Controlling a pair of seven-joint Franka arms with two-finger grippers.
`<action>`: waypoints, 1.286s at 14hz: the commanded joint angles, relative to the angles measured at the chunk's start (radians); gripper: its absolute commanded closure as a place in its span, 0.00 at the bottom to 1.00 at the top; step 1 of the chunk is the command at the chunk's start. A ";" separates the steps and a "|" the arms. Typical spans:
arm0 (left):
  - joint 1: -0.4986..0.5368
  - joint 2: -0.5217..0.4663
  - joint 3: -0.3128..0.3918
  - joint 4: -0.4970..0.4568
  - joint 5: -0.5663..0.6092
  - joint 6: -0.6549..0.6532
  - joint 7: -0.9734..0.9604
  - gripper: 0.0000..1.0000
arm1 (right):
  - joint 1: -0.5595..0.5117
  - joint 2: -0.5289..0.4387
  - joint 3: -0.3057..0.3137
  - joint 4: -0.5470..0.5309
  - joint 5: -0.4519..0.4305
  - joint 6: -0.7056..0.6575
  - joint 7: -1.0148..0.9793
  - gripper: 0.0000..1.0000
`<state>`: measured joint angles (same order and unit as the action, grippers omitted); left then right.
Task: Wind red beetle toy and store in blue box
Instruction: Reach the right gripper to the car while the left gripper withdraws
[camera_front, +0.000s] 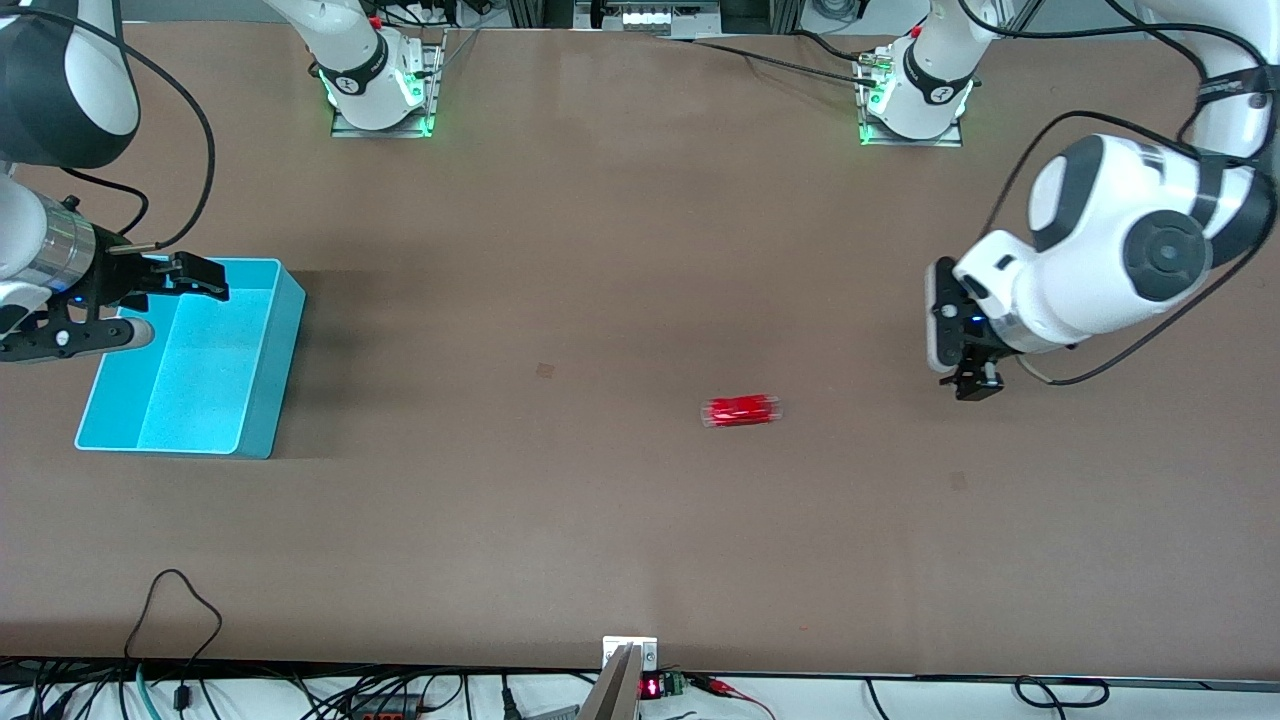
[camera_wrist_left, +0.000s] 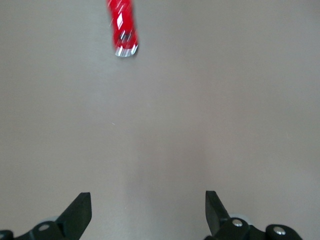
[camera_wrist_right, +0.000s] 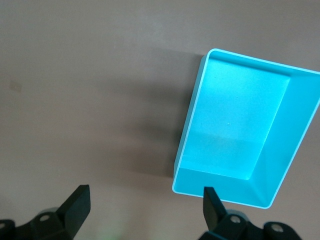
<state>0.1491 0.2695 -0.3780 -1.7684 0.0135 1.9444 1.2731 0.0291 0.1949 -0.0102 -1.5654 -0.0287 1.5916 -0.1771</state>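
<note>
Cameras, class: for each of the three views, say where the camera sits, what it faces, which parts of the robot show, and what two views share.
Front view: high across the table, facing both bases; shows both arms, the left hand, the right hand, the red beetle toy and the blue box.
Left wrist view: on the left wrist, looking down at the table; its open fingertips show.
Right wrist view: on the right wrist, above the box's rim; its open fingertips show.
Shared: front and left wrist views both show the toy.
</note>
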 joint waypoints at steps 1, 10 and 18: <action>-0.034 -0.003 0.005 0.009 -0.009 0.091 -0.243 0.00 | -0.011 -0.009 0.004 -0.091 -0.007 0.066 -0.106 0.00; -0.202 -0.023 0.193 0.072 0.003 0.131 -0.935 0.00 | -0.117 -0.011 0.087 -0.438 -0.089 0.540 -0.930 0.00; -0.163 -0.122 0.304 0.101 -0.006 -0.043 -1.221 0.00 | -0.016 0.174 0.187 -0.394 -0.119 0.734 -0.822 0.00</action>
<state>-0.0261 0.2102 -0.0890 -1.6655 0.0137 1.9785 0.1136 -0.0215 0.3170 0.1747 -1.9946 -0.1338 2.2934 -1.0385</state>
